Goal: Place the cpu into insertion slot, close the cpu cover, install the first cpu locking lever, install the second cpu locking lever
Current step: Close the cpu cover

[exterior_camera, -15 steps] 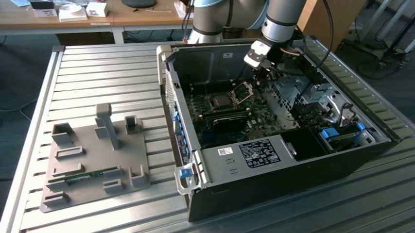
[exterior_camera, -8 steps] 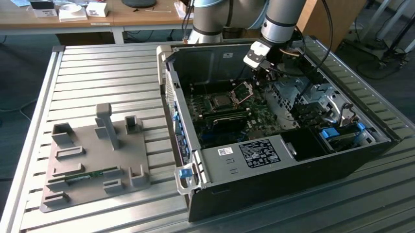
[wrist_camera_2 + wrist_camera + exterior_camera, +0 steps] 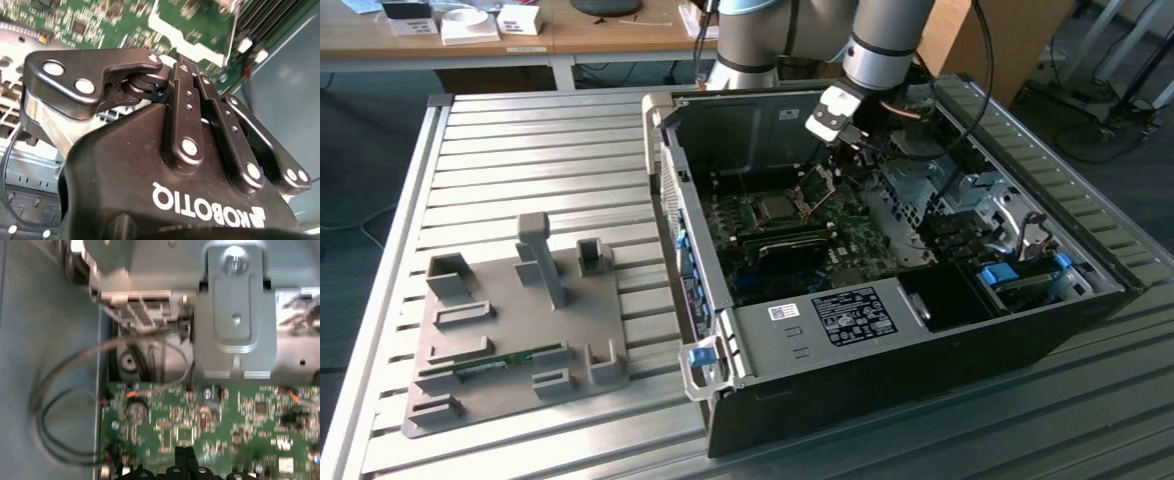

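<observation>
Upper middle of the exterior view, the closed, empty-looking fingers (image 3: 846,140) are hovering beside the raised cover (image 3: 822,187); the chip (image 3: 778,208) is lying in its socket (image 3: 753,214).

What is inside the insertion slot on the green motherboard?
In the exterior view, the cpu lies in the insertion slot, with its grey top bare. The cpu cover stands raised beside it. Whatever is under the cpu is covered by it.
</observation>
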`<state>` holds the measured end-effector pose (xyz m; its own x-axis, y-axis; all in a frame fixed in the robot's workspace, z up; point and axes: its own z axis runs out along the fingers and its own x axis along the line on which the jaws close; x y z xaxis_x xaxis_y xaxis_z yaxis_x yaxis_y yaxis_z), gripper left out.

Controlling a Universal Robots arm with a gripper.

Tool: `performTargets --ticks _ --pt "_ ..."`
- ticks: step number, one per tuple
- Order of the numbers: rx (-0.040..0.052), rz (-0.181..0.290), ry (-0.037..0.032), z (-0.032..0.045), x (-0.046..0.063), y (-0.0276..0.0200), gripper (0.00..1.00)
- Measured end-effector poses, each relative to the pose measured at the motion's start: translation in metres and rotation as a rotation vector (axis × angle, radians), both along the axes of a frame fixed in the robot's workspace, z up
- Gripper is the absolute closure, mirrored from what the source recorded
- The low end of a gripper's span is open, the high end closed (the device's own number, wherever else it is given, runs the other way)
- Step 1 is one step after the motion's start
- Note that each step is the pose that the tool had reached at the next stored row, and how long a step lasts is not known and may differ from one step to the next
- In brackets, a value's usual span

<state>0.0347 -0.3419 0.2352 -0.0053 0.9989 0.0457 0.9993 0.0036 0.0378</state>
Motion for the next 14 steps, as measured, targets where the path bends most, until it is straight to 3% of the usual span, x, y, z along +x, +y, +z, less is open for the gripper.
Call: performTargets --ticks 8,14 --pt "0.0179 0.0 -0.0081 0.0 -0.036 0.0 0.89" --pt "0.0183 0.0 -0.0089 0.0 -0.039 0.0 0.89"
